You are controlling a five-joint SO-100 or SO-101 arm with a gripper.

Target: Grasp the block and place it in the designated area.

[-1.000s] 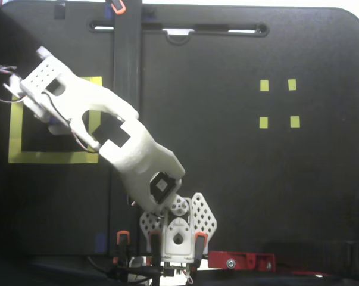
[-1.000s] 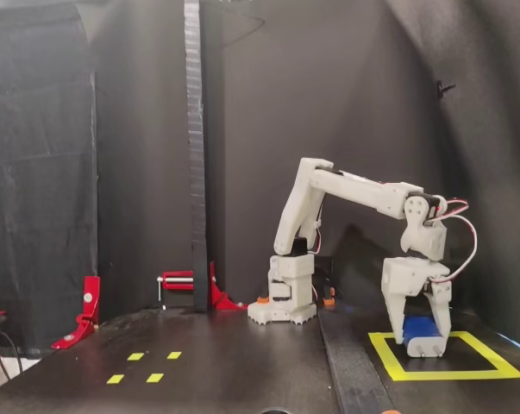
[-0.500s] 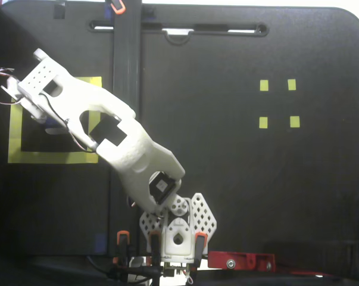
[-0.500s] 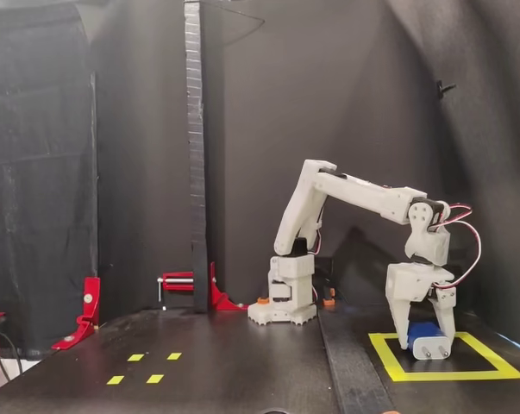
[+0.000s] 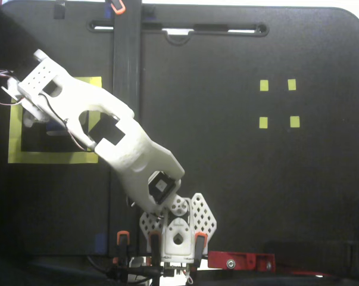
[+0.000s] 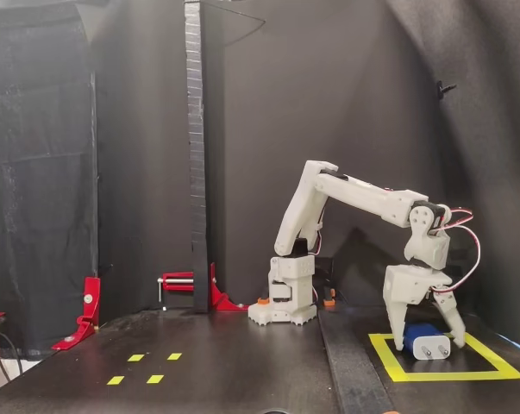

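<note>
At the lower right of the side-on fixed view the block (image 6: 426,341) lies on the bench (image 6: 242,362) inside the designated area (image 6: 389,359), its pale pronged end turned toward the camera and its dark-blue body behind. The gripper (image 6: 429,326) stands over it with its jaws spread apart, one fingertip down on each side of the block, so the grip looks released rather than clenched; whether either finger is touching the block cannot be told from here. In the fixed view from above, at the upper left of the frame, the arm's white wrist covers most of the yellow square (image 5: 48,157), and the block itself is partly hidden under it. The placing looks done, and the risk lies in the retreat. If the arm lifts or swings away at a slant, a fingertip could catch the block's rounded side and drag or tip it toward the yellow tape, perhaps out of the black square. A straight rise with the jaws kept wide seems the safest way clear. The four small yellow squares (image 6: 144,366) at lower left play no part.
</note>
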